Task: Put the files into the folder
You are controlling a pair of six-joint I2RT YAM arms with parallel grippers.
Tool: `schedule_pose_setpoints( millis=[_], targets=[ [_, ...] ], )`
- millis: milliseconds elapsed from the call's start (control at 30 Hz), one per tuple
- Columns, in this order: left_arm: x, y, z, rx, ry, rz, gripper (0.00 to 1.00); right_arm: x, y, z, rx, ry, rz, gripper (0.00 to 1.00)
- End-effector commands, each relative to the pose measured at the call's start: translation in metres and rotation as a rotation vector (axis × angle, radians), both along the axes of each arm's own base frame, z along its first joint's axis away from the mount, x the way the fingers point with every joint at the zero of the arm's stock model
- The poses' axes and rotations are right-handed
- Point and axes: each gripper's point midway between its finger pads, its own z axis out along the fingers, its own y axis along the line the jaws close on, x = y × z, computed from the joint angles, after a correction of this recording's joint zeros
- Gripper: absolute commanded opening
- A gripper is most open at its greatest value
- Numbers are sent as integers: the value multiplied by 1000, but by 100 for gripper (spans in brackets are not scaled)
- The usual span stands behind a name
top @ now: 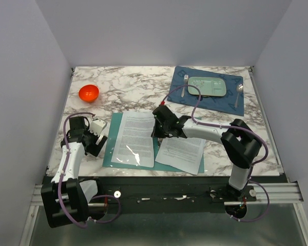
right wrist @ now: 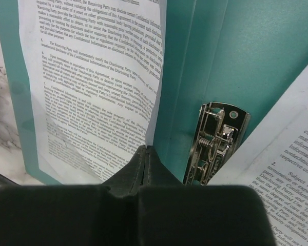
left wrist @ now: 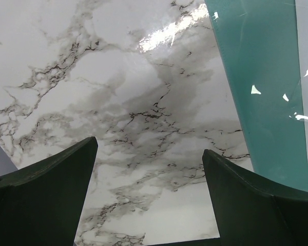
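Note:
The teal folder [top: 112,138] lies open on the marble table. One printed file sheet [top: 136,136] in a glossy sleeve lies on its left leaf. A second sheet [top: 182,151] lies on the right leaf. My right gripper [top: 156,135] is at the spine. In the right wrist view it [right wrist: 147,148] is shut on the right edge of the left sheet [right wrist: 92,77], beside the metal clip [right wrist: 215,141] on the folder [right wrist: 236,51]. The second sheet [right wrist: 287,169] shows at the right. My left gripper [top: 96,145] is open and empty over bare marble. In the left wrist view it [left wrist: 150,148] is left of the folder's edge [left wrist: 262,92].
An orange bowl [top: 88,93] stands at the back left. A dark blue placemat [top: 223,100] at the back right carries a pale green tray [top: 207,86], a fork [top: 186,82] and a spoon [top: 238,92]. White walls enclose the table.

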Motion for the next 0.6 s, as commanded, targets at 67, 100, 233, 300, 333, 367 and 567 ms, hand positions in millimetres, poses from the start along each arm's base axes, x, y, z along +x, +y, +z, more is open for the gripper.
schedule_pose_setpoints(
  millis=[67, 100, 233, 300, 333, 367, 567],
  targets=[
    [1, 2, -3, 30, 8, -41, 99, -3, 24, -1, 43, 18, 6, 1],
    [1, 2, -3, 28, 9, -43, 99, -2, 27, -1, 48, 14, 4, 1],
    [-2, 1, -6, 26, 18, -44, 99, 5, 38, -2, 53, 8, 8, 1],
    [-3, 2, -7, 35, 18, -49, 99, 10, 42, -1, 49, -3, 13, 1],
    [-4, 2, -7, 37, 22, -52, 99, 12, 42, -2, 41, -7, 13, 0],
    [-4, 3, -7, 42, 17, -56, 99, 13, 43, -2, 35, -11, 21, 1],
    [-6, 3, -6, 48, 18, -63, 99, 18, 48, -4, 22, -9, 29, 0]
  ],
)
